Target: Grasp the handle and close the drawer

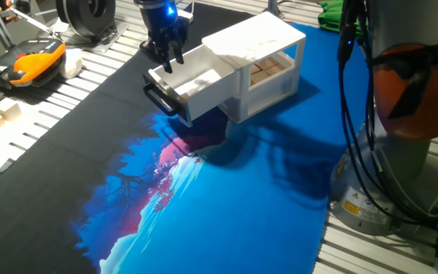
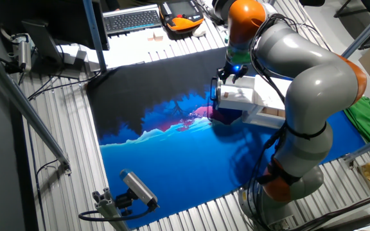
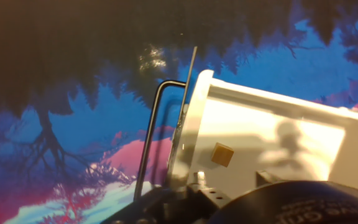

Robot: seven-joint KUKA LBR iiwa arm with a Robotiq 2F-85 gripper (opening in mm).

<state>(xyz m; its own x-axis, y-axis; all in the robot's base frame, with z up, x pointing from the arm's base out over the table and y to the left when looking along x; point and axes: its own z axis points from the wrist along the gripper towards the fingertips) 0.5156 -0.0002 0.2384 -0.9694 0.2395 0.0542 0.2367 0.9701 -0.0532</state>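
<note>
Drawer (image 1: pixel 192 82) stands pulled out from the white cabinet (image 1: pixel 268 53), its black handle (image 1: pixel 160 100) in front. My gripper (image 1: pixel 167 56) hangs above the drawer's rim, behind the handle; my jaws are partly open. I should move forward, lower around the bar, then push straight.

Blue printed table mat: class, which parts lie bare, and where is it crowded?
The blue printed table mat lies bare in front of the black bar handle. It is crowded where the black two-finger gripper hangs over the open white plastic drawer and white cabinet.
</note>
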